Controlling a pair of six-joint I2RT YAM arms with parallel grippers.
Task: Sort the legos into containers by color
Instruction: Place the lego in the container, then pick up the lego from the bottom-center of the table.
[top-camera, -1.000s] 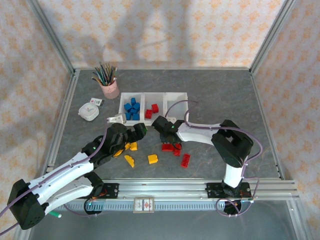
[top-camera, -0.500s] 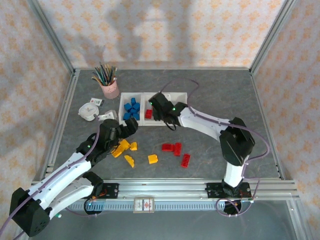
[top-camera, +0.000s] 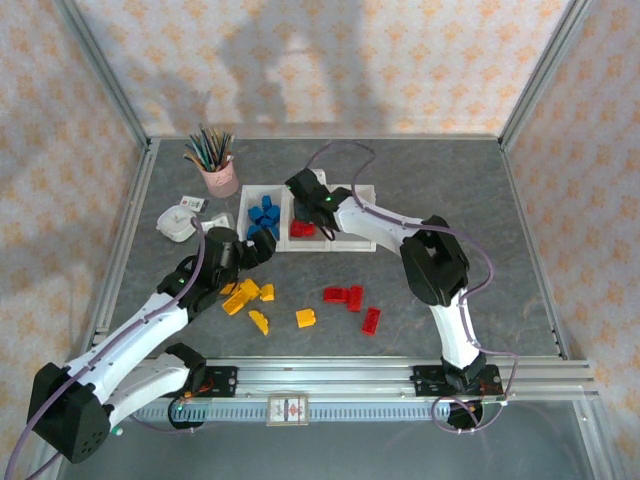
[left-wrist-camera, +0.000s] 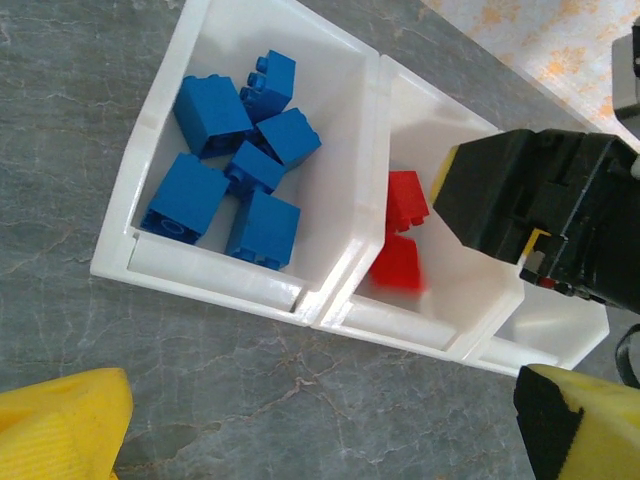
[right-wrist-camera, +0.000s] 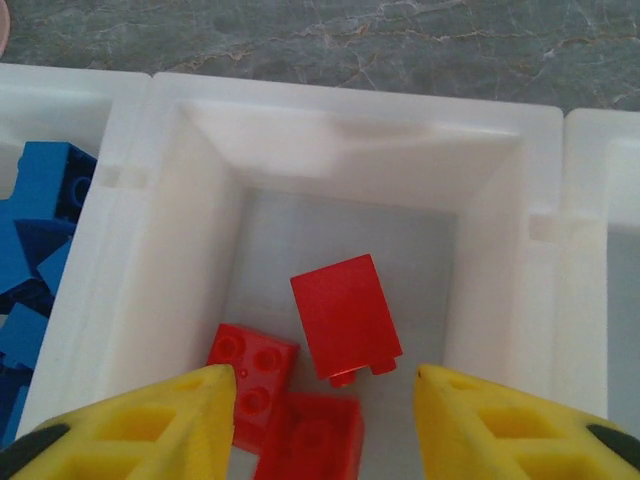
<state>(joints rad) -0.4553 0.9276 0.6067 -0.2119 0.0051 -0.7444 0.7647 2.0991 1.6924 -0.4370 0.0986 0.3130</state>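
Where table (top-camera: 450, 180) runs nearest arm bases, loose legos scattered: yellow legos (top-camera: 258, 321) to left, red legos (top-camera: 345, 296) to right, all apart from bins. Just beyond yellow ones, left gripper (top-camera: 256, 250) hangs by near-left corner of containers (top-camera: 360, 187), fingers (left-wrist-camera: 60, 425) wide apart, nothing between. Containers sit in row: blue legos (top-camera: 263, 217) piled in left bin, red bricks (right-wrist-camera: 345, 315) in middle bin. Right gripper (top-camera: 320, 222) over middle bin, fingers (right-wrist-camera: 170, 420) spread, empty, red bricks below gap. Pink cup of pencils (top-camera: 217, 175) far left.
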